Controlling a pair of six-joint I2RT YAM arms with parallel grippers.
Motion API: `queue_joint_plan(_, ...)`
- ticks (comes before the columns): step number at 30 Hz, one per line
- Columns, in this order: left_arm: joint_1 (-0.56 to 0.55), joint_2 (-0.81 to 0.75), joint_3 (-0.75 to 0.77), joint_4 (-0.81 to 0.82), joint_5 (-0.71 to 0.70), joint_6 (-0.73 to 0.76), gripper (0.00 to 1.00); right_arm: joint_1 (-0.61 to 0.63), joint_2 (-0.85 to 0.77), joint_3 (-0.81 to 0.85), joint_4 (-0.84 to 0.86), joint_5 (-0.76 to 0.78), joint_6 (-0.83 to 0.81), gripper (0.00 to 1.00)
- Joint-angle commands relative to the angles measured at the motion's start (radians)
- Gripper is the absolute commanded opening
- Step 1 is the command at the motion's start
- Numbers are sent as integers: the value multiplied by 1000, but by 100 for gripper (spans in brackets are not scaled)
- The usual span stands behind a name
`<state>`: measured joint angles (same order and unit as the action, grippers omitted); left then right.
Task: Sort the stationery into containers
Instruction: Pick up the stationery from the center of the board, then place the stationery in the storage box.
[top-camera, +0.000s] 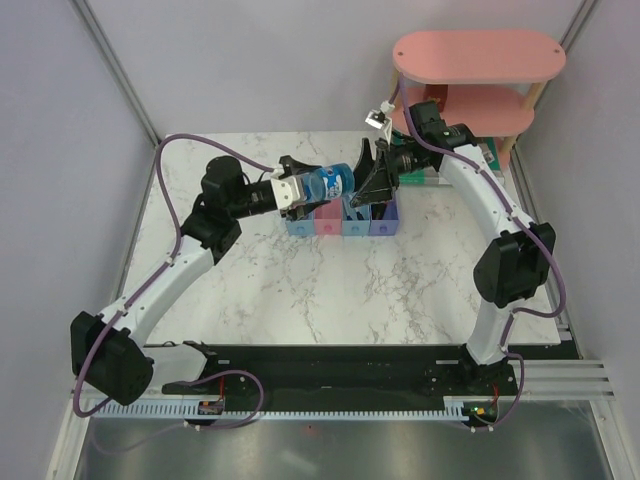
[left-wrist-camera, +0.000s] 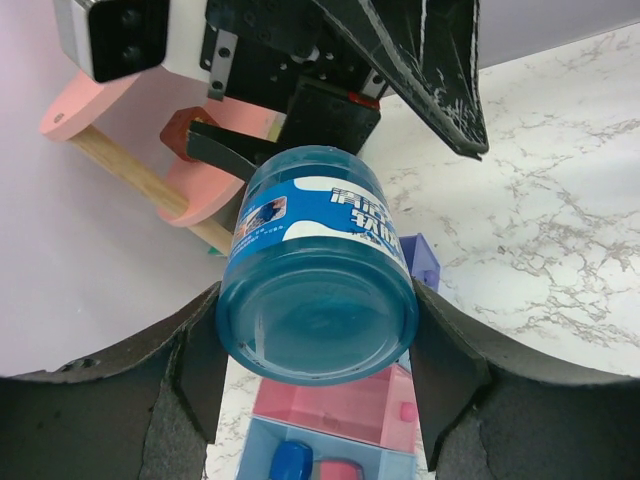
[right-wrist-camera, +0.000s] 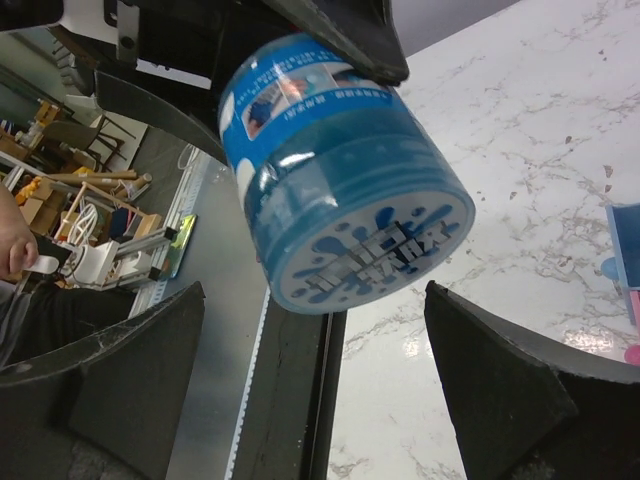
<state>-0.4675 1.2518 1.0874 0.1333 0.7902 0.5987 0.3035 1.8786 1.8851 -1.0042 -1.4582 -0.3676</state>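
My left gripper (top-camera: 303, 193) is shut on the round blue jar (top-camera: 331, 183) and holds it sideways in the air above the row of four joined bins (top-camera: 342, 224). In the left wrist view the jar (left-wrist-camera: 318, 262) sits between both pads (left-wrist-camera: 200, 372). Below it are the pink bin (left-wrist-camera: 330, 405) and a light blue bin (left-wrist-camera: 262, 440) holding a blue eraser (left-wrist-camera: 291, 463) and a pink eraser (left-wrist-camera: 343, 468). My right gripper (top-camera: 372, 186) is open and faces the jar's far end (right-wrist-camera: 350, 170), its jaws wide and not touching it.
The pink oval two-tier shelf (top-camera: 478, 58) stands at the back right, close behind my right arm. A green-edged item (top-camera: 432, 179) lies under that arm. Grey walls close the table on the left and right. Bare marble (top-camera: 330, 290) lies in front of the bins.
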Motion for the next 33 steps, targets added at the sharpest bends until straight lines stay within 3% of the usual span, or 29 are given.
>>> queue_joint_plan(1,-8,-23,-23,120,18,-43,2,-1,-33,23,67,-71,44,98)
queue_joint_plan(22,-30,-37,-50,163,32,-94,2,-1,37,135,101,-71,78,92)
queue_joint_plan(27,-31,-34,-66,175,35,-80,2,0,33,132,101,-71,75,81)
queue_joint_plan(29,-31,-32,-69,180,26,-70,2,0,25,132,101,-71,75,65)
queue_joint_plan(30,-31,-32,-70,187,17,-68,2,-1,24,129,99,-73,75,62)
queue_joint_plan(33,-31,-32,-73,222,-8,-66,2,0,5,103,108,-73,75,62)
